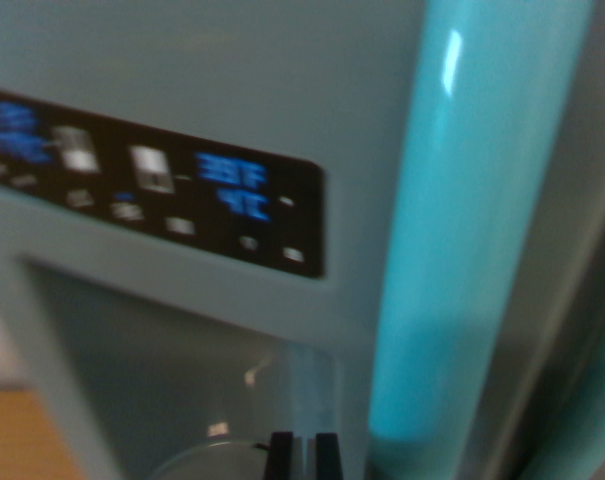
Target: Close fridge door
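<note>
The view is blurred. The tool [302,455] shows only as two dark fingertips at the bottom edge of the wrist view, close together with a thin pale gap between them; whether they are clenched on anything or simply near each other I cannot tell.

The fridge door [232,70] fills the picture directly ahead of and above the tool, a pale teal surface. Up and to the wrist view's left of the tool lies a dark control panel [152,185] with blue glowing digits and small pale buttons, slanting down toward the wrist view's right. Below the panel, just above and left of the fingertips, opens the dispenser recess [182,370], grey inside, with a rounded pale shape at its foot next to the tool.

Just right of the tool rises a thick, glossy turquoise handle [472,230], leaning slightly. A strip of orange-brown surface [12,435] shows at the far lower left.
</note>
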{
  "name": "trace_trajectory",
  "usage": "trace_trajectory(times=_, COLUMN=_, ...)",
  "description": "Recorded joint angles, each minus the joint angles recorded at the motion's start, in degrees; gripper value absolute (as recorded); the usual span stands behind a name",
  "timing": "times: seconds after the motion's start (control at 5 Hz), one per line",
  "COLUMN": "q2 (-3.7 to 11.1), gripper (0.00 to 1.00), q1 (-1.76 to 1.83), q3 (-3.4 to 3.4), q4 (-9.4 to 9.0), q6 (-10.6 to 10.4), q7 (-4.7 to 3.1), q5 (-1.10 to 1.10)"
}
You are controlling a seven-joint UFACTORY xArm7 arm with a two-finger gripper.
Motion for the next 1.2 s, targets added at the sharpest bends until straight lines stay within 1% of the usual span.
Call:
trace_trajectory(times=0.2, q2=2.84, gripper=1.0, q1=0.0, q3=-1.31, q4=2.24, q6=-0.24, q7=0.0, q5=0.0)
trace_trajectory(times=0.4, q2=2.84, gripper=1.0, q1=0.0, q3=-1.31, q4=2.24, q6=-0.24, q7=0.0, q5=0.0)
trace_trajectory(times=0.6, q2=5.2, gripper=1.0, q1=0.0, q3=-2.33, q4=4.63, q6=-0.41, q7=0.0, q5=0.0)
trace_trajectory(times=0.8, q2=5.2, gripper=1.0, q1=0.0, q3=-2.33, q4=4.63, q6=-0.41, q7=0.0, q5=0.0)
trace_trajectory(times=1.0, q2=7.19, gripper=1.0, q1=0.0, q3=-2.64, q4=6.69, q6=-0.46, q7=0.0, q5=0.0)
trace_trajectory(times=1.2, q2=7.19, gripper=1.0, q1=0.0, q3=-2.64, q4=6.69, q6=-0.46, q7=0.0, q5=0.0)
